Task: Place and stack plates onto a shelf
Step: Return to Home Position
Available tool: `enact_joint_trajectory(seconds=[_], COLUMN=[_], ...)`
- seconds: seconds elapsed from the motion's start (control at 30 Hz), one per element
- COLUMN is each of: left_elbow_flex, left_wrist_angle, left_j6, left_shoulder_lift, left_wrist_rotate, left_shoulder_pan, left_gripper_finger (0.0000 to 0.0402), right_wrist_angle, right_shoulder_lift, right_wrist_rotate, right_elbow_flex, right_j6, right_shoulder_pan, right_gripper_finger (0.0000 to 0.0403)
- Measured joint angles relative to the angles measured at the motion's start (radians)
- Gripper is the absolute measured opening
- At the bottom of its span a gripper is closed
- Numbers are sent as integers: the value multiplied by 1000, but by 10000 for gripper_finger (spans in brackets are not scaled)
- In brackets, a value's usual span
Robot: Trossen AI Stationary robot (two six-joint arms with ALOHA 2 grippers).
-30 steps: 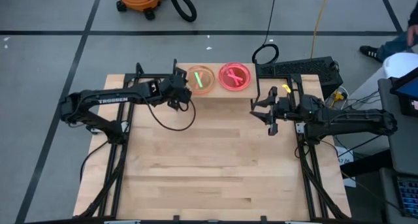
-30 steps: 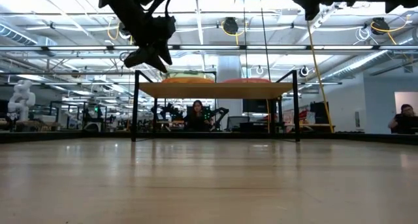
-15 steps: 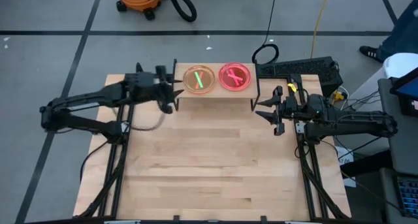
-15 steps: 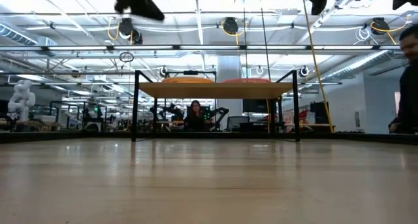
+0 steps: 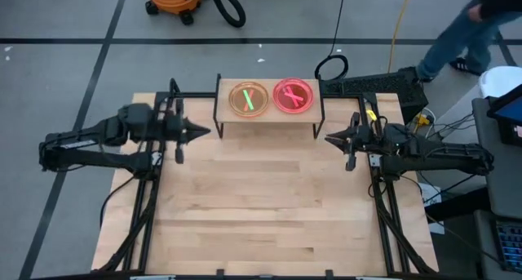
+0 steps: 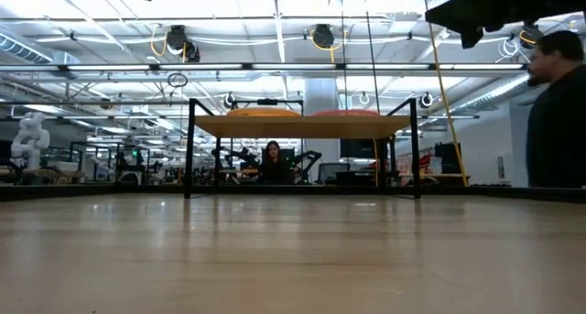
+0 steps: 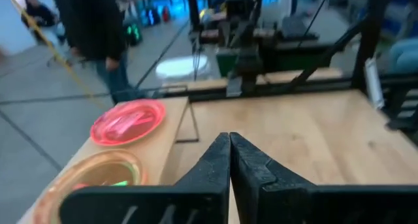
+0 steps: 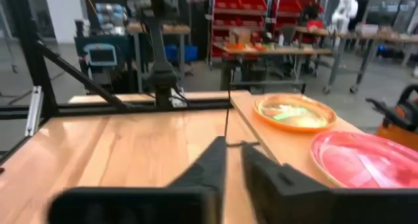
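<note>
Table (image 5: 269,215): large wooden top, fills most of the high view. Both arms sit over it, one along each side.

Person (image 5: 458,33): standing on the floor beyond the table's 1 o'clock corner. The low view shows them at the far edge, in dark clothing.

Left arm: lies along the 9 o'clock side of the table and points toward 3 o'clock. Right arm: lies along the 3 o'clock side and points toward 9 o'clock.

Shelf (image 5: 267,116): stands at the table's 12 o'clock edge, a light board on thin black legs. In the low view I see open space under the board.

Plates: two spots, side by side on the shelf board. The orange plate (image 5: 249,99) with a green streak is on the 9 o'clock half. The pink plate (image 5: 294,95) is on the 3 o'clock half, close beside it. I cannot tell how many plates lie under each top one.

Left gripper (image 5: 205,132): off the shelf's 8 o'clock corner, clear of the shelf. Its wrist view shows the fingers pressed together, with nothing between them.

Right gripper (image 5: 328,137): off the shelf's 4 o'clock corner, also clear. Its wrist view shows a narrow gap between the fingers, and they hold nothing.
</note>
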Motion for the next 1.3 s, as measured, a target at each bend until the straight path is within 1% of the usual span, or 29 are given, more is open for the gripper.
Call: enact_joint_trajectory(seconds=[0.03, 0.07, 0.27, 0.43, 0.57, 0.7, 0.77, 0.87, 1.3], left_elbow_flex=[-42, -87, -357, -540, -656, -762, -807, -847, -847], left_wrist_angle=[37, 78, 290, 434, 540, 681, 741, 788, 786], left_j6=[-13, -29, -93, -138, -159, -169, -160, -145, -142], left_shoulder_lift=[-34, -67, -263, -383, -442, -461, -461, -460, -460], left_wrist_rotate=[-2, -2, -2, -2, -2, -2, -2, -3, -3], left_shoulder_pan=[-8, -14, -38, -48, -56, -58, -58, -58, -58], left_gripper_finger=[5, 4, 3, 2, 2, 2, 2, 3, 13], right_wrist_angle=[23, 48, 226, 357, 424, 368, 377, 381, 385], right_shoulder_lift=[-18, -38, -157, -226, -255, -255, -256, -256, -256], right_wrist_rotate=[0, 0, 0, 1, 2, 2, 2, 2, 4], right_elbow_flex=[-23, -50, -246, -385, -448, -448, -448, -448, -451], right_j6=[-7, -15, -15, -26, -30, -27, -24, -19, -26], right_shoulder_pan=[6, 11, 34, 37, 36, 36, 36, 36, 36], right_gripper_finger=[19, 10, 4, 1, 1, 1, 1, 1, 2])
